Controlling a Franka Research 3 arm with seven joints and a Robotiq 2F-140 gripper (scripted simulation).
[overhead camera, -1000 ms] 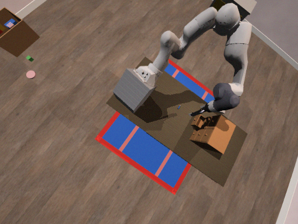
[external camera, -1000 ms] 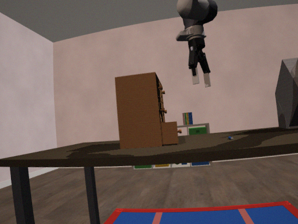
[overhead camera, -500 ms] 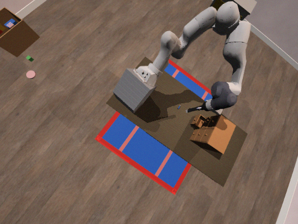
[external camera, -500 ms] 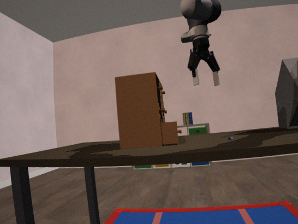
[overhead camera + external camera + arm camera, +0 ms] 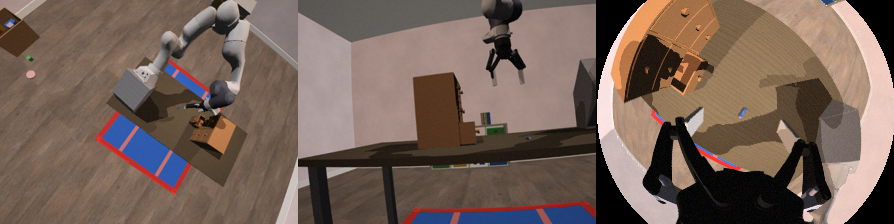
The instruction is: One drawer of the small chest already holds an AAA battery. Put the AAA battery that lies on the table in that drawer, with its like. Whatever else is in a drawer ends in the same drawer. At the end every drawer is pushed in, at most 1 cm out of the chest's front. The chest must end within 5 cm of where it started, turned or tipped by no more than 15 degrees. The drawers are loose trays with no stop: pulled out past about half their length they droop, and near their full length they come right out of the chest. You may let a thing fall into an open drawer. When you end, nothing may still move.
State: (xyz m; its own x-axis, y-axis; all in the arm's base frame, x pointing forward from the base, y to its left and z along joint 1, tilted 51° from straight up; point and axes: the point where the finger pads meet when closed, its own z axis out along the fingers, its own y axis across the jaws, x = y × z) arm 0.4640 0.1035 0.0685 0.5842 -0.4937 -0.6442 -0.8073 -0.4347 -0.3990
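The small brown chest (image 5: 214, 132) stands on the dark table, also in the exterior view (image 5: 440, 109) and the wrist view (image 5: 669, 36). Its bottom drawer (image 5: 468, 133) is pulled out a little; the open tray shows in the top view (image 5: 199, 121) and the wrist view (image 5: 689, 76). I cannot see what lies inside. The small blue AAA battery (image 5: 179, 107) lies on the table away from the chest front, also visible in the exterior view (image 5: 528, 137) and the wrist view (image 5: 743, 113). My gripper (image 5: 506, 77) is open and empty, high above the table between chest and battery.
A large grey block (image 5: 133, 91) stands at the table's far end, also seen at the right edge of the exterior view (image 5: 585, 94). A blue and red mat (image 5: 144, 153) lies on the floor beside the table. A low shelf (image 5: 493, 128) stands by the back wall.
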